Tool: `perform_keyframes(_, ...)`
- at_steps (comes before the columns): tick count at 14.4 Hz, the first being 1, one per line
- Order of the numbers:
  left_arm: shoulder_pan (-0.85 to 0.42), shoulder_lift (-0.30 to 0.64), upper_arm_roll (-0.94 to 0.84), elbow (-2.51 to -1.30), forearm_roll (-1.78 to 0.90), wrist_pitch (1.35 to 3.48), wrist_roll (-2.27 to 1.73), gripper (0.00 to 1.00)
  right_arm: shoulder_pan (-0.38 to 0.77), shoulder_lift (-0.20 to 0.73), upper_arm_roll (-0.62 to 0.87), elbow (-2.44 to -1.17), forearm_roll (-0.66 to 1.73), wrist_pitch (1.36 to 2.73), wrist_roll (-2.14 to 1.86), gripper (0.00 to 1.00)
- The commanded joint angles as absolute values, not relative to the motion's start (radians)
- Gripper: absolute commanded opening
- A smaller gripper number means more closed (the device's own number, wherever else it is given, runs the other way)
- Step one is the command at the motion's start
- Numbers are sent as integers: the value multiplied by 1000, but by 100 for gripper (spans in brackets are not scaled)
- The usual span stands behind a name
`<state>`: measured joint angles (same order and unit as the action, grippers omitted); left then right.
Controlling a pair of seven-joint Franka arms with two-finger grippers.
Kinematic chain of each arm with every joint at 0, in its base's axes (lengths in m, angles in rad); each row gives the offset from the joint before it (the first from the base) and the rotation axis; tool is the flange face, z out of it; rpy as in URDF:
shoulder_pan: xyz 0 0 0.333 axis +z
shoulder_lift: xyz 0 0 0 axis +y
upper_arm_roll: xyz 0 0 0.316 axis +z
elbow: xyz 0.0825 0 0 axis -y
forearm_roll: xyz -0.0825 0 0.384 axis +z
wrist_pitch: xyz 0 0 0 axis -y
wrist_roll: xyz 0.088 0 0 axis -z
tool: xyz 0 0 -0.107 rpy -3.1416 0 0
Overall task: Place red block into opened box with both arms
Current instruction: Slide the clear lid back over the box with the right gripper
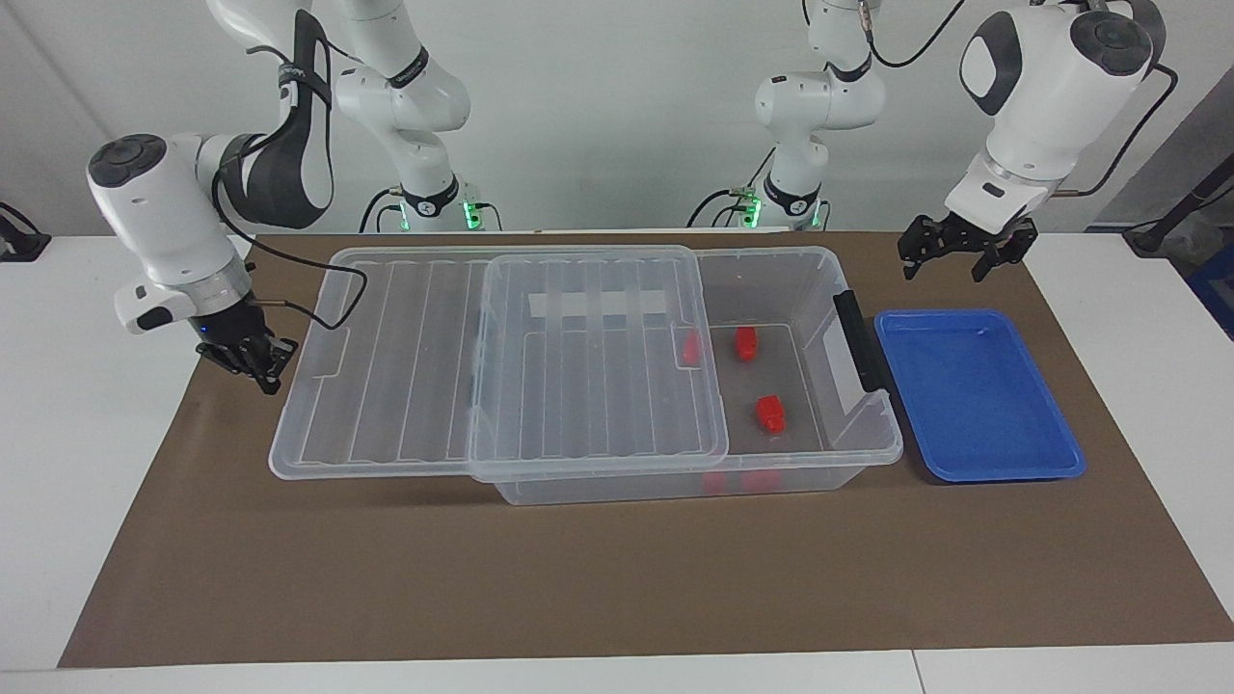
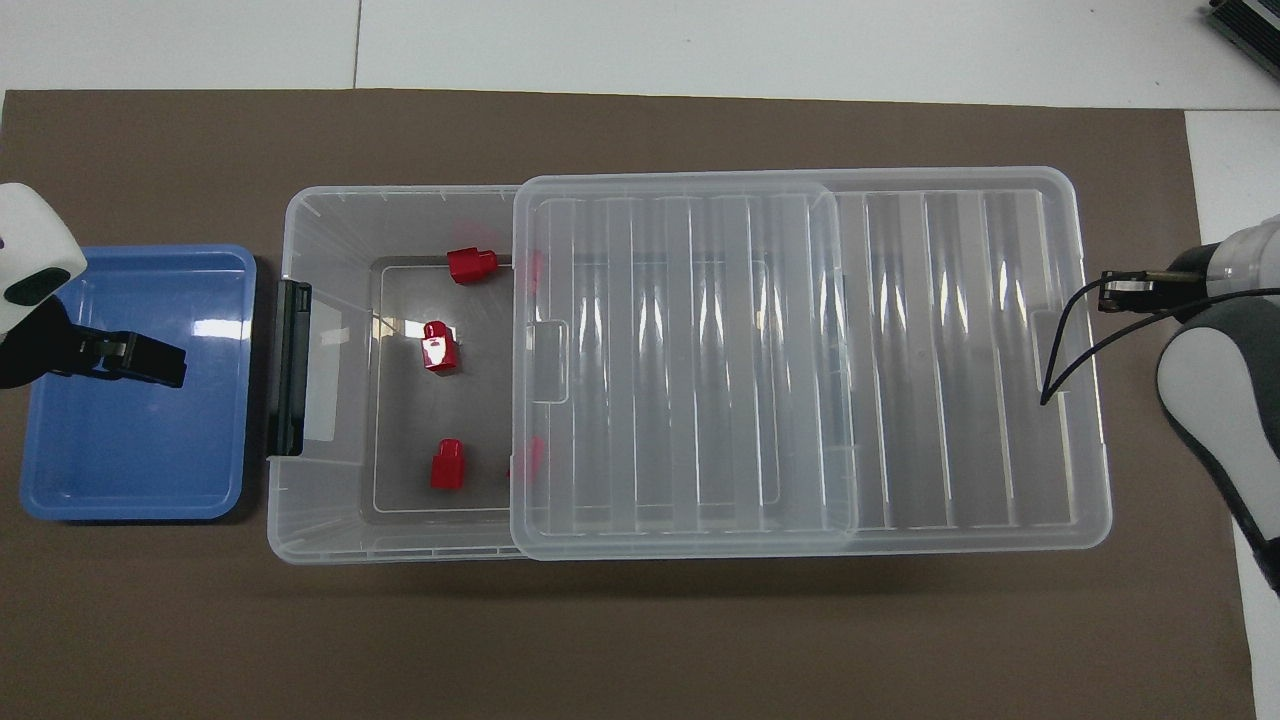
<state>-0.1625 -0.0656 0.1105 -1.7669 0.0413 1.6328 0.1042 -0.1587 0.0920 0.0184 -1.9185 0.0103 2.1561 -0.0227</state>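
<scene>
Two grippers, right gripper (image 1: 253,364) closed (empty) beside lid (image 1: 386,366) edge, left gripper (image 1: 954,253) spread, above mat (image 1: 598,578) near tray (image 1: 979,395)

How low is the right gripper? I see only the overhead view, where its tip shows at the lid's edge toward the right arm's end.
Observer: In the facing view the right gripper hangs low, about level with the lid, just beside its end edge. Whether they touch, I cannot tell.
Operator: Are its fingers open?
Observer: No, the fingertips meet and nothing is between them.
Operator: Does the left gripper touch the blue tray?
Observer: No. The left gripper hangs open, well above the blue tray.
</scene>
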Motion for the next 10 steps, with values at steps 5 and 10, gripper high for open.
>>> perform_keyframes(5, -258, -31, 175, -1645, 28, 1496, 106, 100, -120, 81, 52, -1913, 23, 2126, -61, 0)
perform_keyframes(10, -247, -37, 92, -1641, 29, 1505, -3, 100, -40, 80, 52, -1913, 28, 2117, -51, 0)
